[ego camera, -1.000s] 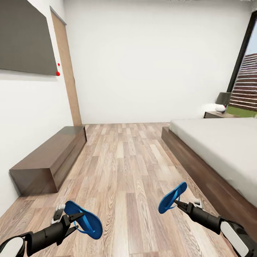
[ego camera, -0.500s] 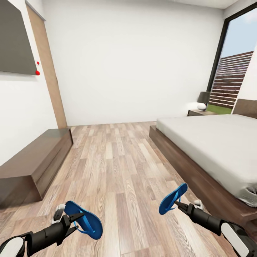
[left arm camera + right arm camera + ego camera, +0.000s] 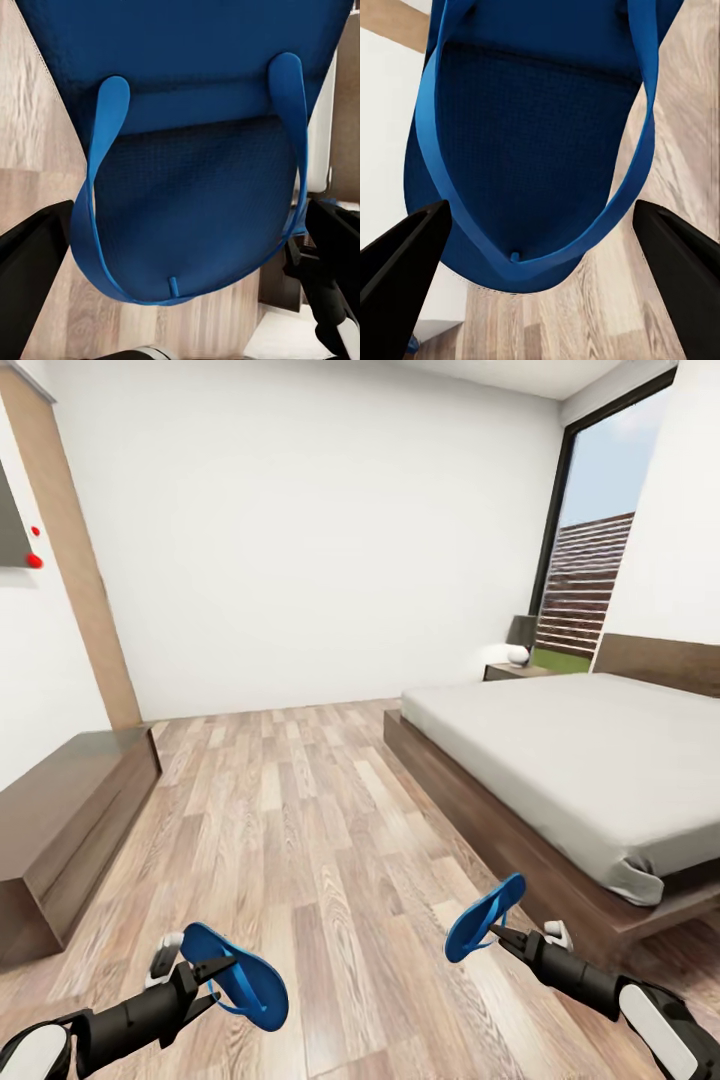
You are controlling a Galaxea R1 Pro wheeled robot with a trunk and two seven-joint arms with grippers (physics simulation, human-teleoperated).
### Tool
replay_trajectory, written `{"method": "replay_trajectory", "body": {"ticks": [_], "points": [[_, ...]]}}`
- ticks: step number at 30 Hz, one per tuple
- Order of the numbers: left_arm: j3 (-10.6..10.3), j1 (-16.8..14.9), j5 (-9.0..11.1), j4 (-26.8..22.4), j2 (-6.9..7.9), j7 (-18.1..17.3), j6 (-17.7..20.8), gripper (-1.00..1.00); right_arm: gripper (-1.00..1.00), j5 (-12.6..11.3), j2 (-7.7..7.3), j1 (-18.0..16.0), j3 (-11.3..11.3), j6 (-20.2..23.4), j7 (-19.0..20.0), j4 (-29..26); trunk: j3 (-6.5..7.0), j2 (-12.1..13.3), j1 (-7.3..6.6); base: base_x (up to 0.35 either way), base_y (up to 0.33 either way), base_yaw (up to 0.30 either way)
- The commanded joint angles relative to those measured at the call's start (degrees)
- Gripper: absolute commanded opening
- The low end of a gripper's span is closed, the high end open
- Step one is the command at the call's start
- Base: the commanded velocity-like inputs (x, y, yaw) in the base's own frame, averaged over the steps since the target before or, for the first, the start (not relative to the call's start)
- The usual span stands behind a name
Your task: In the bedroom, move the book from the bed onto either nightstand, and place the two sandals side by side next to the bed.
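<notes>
Two blue sandals were up off the floor, one in each gripper, at the bottom of the head view. The left gripper (image 3: 212, 975) sat in the lower left of the frame, its black fingers (image 3: 34, 277) closed on the left sandal (image 3: 236, 976), which tilted on its edge with its strap toward the arm. The right gripper (image 3: 497, 932) sat in the lower right, its fingers (image 3: 401, 262) closed on the right sandal (image 3: 484, 916), which pointed up and to the right. The two sandals were well apart.

The bed (image 3: 560, 760) filled the right side of the frame, with its grey mattress bare and its dark wood frame low on the plank floor (image 3: 320, 810). The right sandal hung near the bed's front corner, not touching it. A nightstand (image 3: 510, 671) stood behind the bed at the far wall by the window (image 3: 585, 590), with a small lamp (image 3: 521, 632) on it. A long low dark cabinet (image 3: 70, 810) ran along the left wall, below the dark wall-mounted screen.
</notes>
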Motion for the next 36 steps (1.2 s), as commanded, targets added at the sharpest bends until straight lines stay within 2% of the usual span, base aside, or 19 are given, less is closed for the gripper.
{"method": "replay_trajectory", "body": {"ticks": [1, 36], "points": [[0.08, -0.02, -0.07, -0.03, -0.01, -0.16, 0.27, -1.0, -1.0, -0.65, -0.05, -0.06, 0.14, 0.38, -0.07, 0.02, -0.06, -0.03, -0.01, 0.0, -0.091, -0.243], [0.04, -0.02, -0.07, 0.48, -0.29, -0.16, 0.26, -1.0, -1.0, -0.64, -0.05, -0.06, 0.12, 0.38, -0.06, 0.09, -0.06, -0.03, -0.01, 0.0, -0.128, -0.243]]}}
